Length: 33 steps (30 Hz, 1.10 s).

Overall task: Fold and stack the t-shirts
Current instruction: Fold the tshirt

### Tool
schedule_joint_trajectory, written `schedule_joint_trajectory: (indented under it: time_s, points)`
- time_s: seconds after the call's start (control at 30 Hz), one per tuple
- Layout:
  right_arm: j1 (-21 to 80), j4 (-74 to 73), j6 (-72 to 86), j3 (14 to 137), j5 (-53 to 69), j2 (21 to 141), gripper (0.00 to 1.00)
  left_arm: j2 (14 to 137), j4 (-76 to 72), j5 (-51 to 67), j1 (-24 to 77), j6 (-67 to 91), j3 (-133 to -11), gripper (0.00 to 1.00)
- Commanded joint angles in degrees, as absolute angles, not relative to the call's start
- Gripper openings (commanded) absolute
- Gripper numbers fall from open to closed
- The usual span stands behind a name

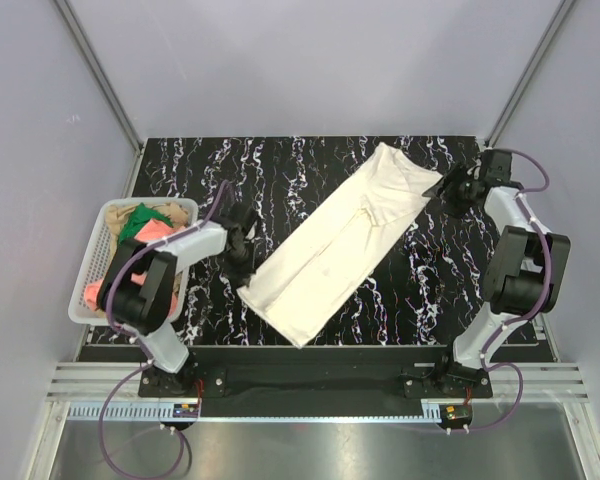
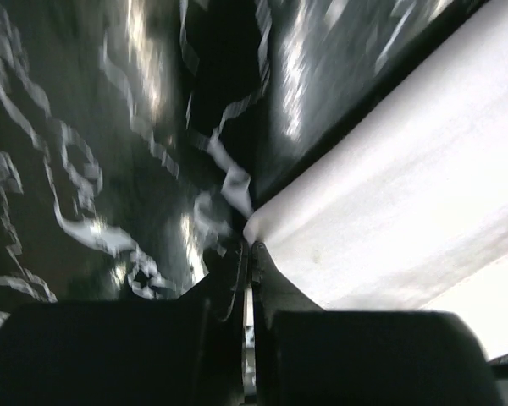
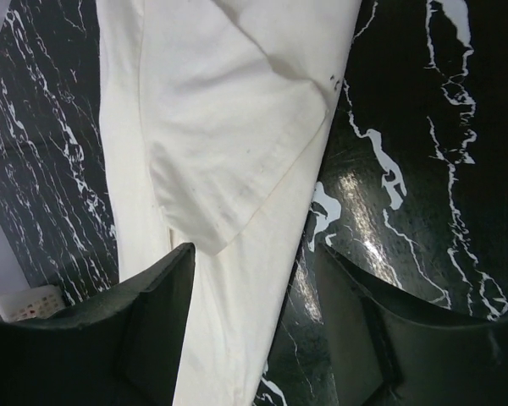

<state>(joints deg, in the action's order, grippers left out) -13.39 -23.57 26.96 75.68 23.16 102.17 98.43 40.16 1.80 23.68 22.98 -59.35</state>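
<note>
Left fingers [image 2: 246,266] — tight on cream t-shirt [image 2: 406,169] corner

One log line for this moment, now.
left end effector: shut on shirt corner | right end effector: open over sleeve | basket: other shirts

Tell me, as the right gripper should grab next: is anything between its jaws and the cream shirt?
Nothing visible: the right gripper hangs open over the cream shirt, at its sleeve, with bare table beside it.

A black tabletop [image 1: 310,165] veined with white carries a white plastic mesh basket [image 1: 88,268] at its left edge; pale metal rails [image 1: 550,383] run along its near edge, grey walls around
</note>
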Motion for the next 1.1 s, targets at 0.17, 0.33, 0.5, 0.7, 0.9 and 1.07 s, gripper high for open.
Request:
schedule_joint_trajectory:
  time_s: [0.17,0.33,0.5,0.7,0.9,1.07]
  points:
    - [-10.9,-13.3,31.1,71.7,24.1,106.5,0.66,89.3,40.0,8.6,23.4,29.3,-48.7,0.0]
    - [-11.2,-13.0,31.1,80.5,26.7,115.9,0.65,87.8,39.3,10.2,23.6,31.1,-46.7,0.0]
    - [-11.2,-13.1,31.7,84.6,25.1,120.2,0.65,86.1,39.6,10.2,23.6,30.8,-45.4,0.0]
    - [-11.6,-13.0,32.0,90.0,21.8,125.8,0.64,82.0,38.5,11.1,25.9,34.4,-42.4,0.0]
    - [-11.6,-14.2,34.2,99.4,21.7,134.9,0.4,76.7,34.6,16.7,26.4,39.6,-38.7,0.0]
    - [-11.6,-17.0,36.1,108.5,20.5,140.0,0.3,75.3,33.6,17.8,27.0,42.6,-37.5,0.0]
